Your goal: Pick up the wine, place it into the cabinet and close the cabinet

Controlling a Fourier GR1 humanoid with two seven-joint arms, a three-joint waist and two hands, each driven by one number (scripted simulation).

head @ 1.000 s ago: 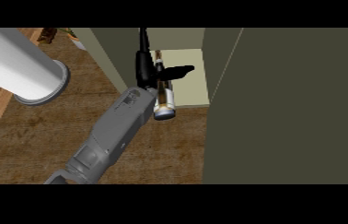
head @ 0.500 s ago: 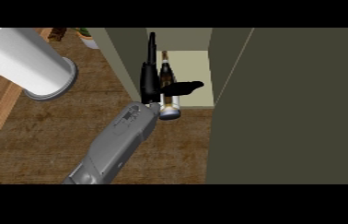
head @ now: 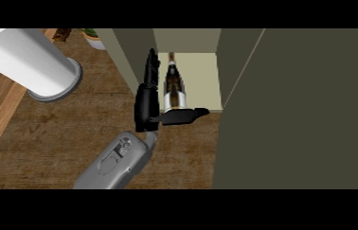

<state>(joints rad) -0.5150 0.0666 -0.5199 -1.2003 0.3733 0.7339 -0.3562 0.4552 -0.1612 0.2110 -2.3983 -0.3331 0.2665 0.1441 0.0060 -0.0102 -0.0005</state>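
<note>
wine (head: 174,84) in cabinet (head: 200,77), neck rearward | left hand (head: 145,108) just left of it | cylinder (head: 35,66) far left on counter (head: 63,139)

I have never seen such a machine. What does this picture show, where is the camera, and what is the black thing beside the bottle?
The camera sits in a humanoid robot's head and looks down at a wooden counter. The grey tube at the lower edge is its forearm; the black thing is its left hand. The wine bottle sits between its fingers and thumb, over the pale floor of a cabinet. The dark panel at the right seems to be the open door. On the counter stand a white roll and, farther back, a potted plant. The right hand is out of view.
</note>
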